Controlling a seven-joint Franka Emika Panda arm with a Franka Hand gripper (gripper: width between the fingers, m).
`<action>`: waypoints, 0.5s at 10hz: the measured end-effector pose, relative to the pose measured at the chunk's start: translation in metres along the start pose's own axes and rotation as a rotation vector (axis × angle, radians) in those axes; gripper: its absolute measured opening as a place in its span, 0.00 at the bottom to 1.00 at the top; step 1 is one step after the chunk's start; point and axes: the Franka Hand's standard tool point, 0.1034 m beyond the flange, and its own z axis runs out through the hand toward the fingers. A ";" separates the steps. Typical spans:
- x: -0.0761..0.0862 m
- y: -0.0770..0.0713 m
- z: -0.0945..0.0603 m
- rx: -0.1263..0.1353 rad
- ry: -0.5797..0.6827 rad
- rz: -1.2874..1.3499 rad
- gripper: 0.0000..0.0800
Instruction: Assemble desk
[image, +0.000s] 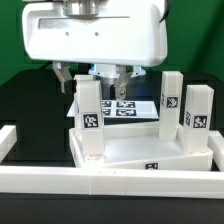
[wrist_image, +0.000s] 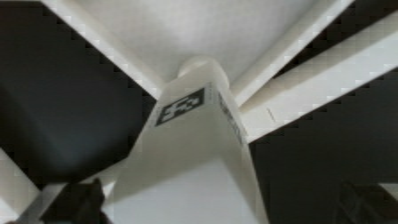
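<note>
Up close, the gripper (image: 111, 82) hangs with its two fingers (image: 124, 80) apart, nothing clamped between them; in the exterior view the fingertips sit just above the marker board (image: 122, 108), on either side of the upright leg nearest the camera. In the wrist view the two dark fingertips (wrist_image: 68, 200) show at the picture's lower corners, wide apart, with one white leg (wrist_image: 187, 150) running between them, its tag (wrist_image: 183, 105) facing the camera. Whether the pads touch that leg cannot be told.

The desk panel (image: 140, 155) lies flat at the near edge of the black tabletop (image: 25, 100), pressed against the long white rail (image: 100, 182) that borders that edge. Its long axis runs from the exterior view's left to its right, a little skewed, and a small tag (image: 152, 166) shows on its near rim.

Four legs stand upright on the panel, long axes vertical. The closest one (image: 90, 120) rises from the near corner at the exterior view's left, its tag facing the camera. Another (image: 63, 85) stands behind it at the far left corner. At the exterior view's right, one leg (image: 198, 115) stands at the near corner and one (image: 171, 98) at the far corner, both tagged.

The arm's white wrist housing (image: 95, 35) fills the top of the exterior view, above the gripper.
</note>
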 end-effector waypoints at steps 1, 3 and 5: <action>0.000 0.001 0.000 -0.001 0.000 -0.081 0.81; 0.001 0.003 0.000 -0.007 0.000 -0.214 0.81; 0.001 0.005 0.000 -0.014 -0.001 -0.273 0.49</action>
